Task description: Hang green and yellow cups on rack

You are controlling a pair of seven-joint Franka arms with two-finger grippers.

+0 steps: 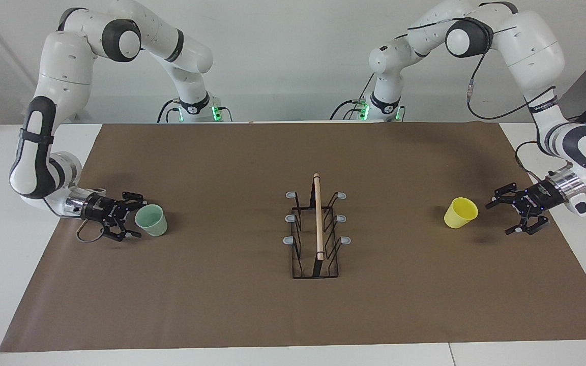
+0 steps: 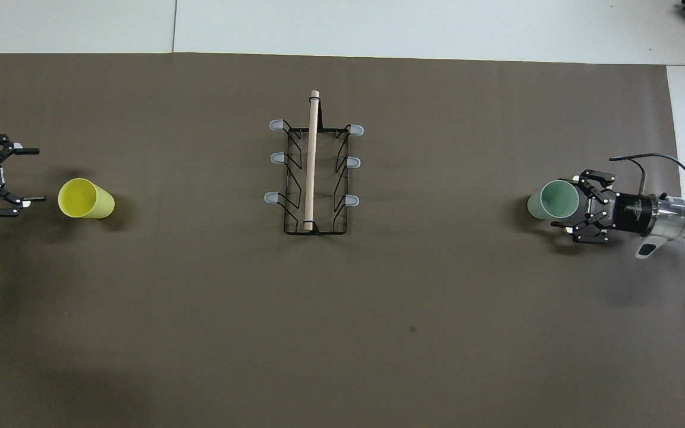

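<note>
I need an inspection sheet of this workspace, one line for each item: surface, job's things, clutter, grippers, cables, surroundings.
Surface: brown mat on a white table.
Job's things: rack in the mat's middle, all prongs bare. Green cup toward the right arm's end, yellow cup toward the left arm's end; both upright.
Clutter: nothing seen.
Grippers: right gripper low at the green cup, fingers open on either side of its rim. Left gripper open beside the yellow cup, apart from it.
Cables: black cable along the left arm; a loop at the right gripper's wrist; leads at both bases.
Surroundings: pale wall; dark objects at the edges, unclear.
</note>
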